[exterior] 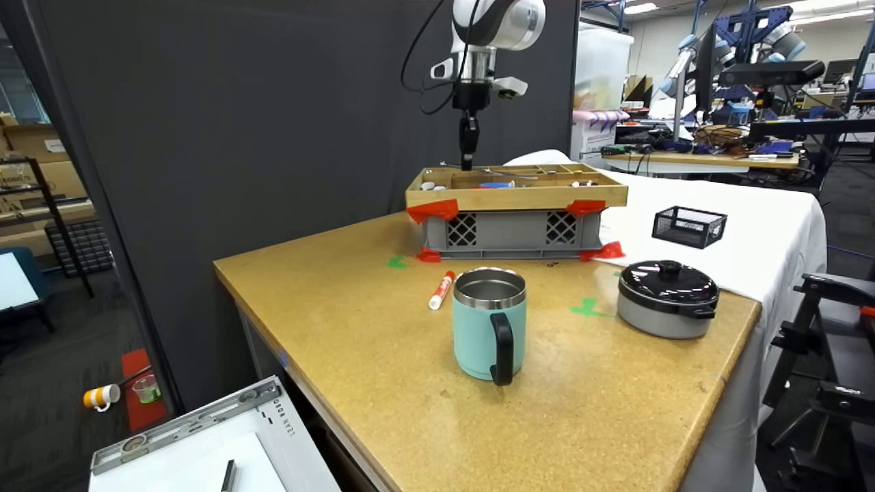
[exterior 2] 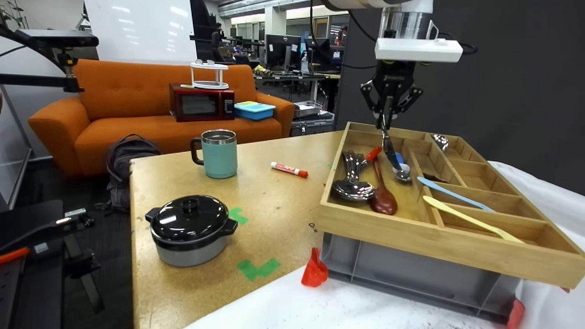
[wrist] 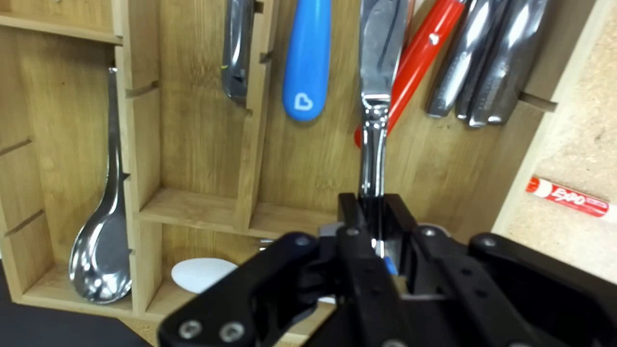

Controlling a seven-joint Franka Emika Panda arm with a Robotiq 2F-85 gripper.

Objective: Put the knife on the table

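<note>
I've got the tan table [exterior: 328, 294] spreading out from the wooden tray [exterior 2: 411, 237], w/ white cloth [exterior: 765, 225] alongside the tray too. Grey crate [exterior: 509, 236] props the tray up from below. My gripper [wrist: 372, 202] is abv the tray, fingers pinched together on the knife [wrist: 374, 108], gripping it by the handle. Lidded pot [exterior 2: 189, 228] stands on the table, apart from the tray; mesh basket [exterior: 689, 227] is on the cloth, also apart from it; teal mug [exterior: 475, 342] is on the table, well apart from the tray. Knife itself is over the tray's wide compartment, blade pointing away from the fingers; in the wrist view it crosses abv the red handle [wrist: 424, 53], w/ the blue handle [wrist: 307, 62] beside it. Can't tell if it touches anything in the tray. Marker [exterior: 442, 290] lies on the table btwn tray & mug.
</note>
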